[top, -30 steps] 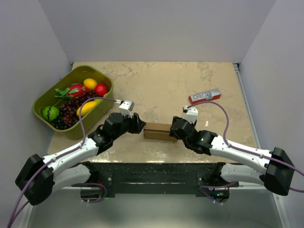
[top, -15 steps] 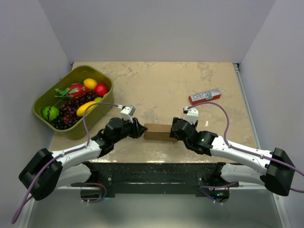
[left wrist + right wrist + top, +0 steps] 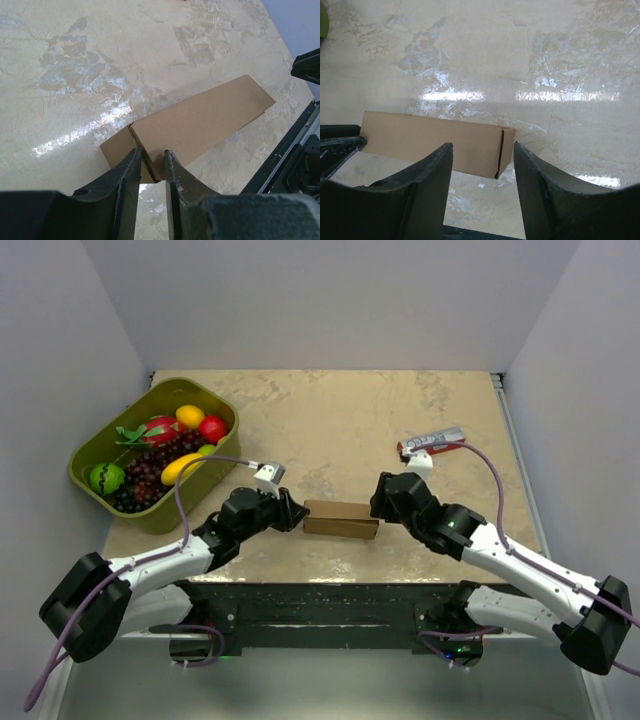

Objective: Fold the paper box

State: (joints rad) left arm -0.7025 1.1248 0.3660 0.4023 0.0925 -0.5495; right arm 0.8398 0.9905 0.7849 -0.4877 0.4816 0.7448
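Paper box [image 3: 341,519] is held up above the table [image 3: 340,420] near the front edge, with its long axis running left to right between the two arms. It is plain brown and closed into a slim rectangular form.

Left fingers [image 3: 125,175] — at the box's left end. In the left wrist view they stand close together with only a narrow gap, and the near corner of the box's end fills that gap. Cardboard appears to meet both inner faces, so I read them as clenched on that end. The rest of the box stretches away from the tips toward the right arm.

Right fingers [image 3: 432,185] — partly open, closing, grasping nothing. In the right wrist view the box's right end, with a seam along its edge, sits just ahead of the gap between them. One finger overlaps the box's near long side in that view, and the other stands clear to the right of the end. I cannot tell whether there is contact. From above, they sit just beside the box's right end.

Green tray [image 3: 130,508] of fruit [image 3: 165,455] sits at the far left, well apart from the box. Red-and-white carton [image 3: 432,443] lies beyond the right arm.
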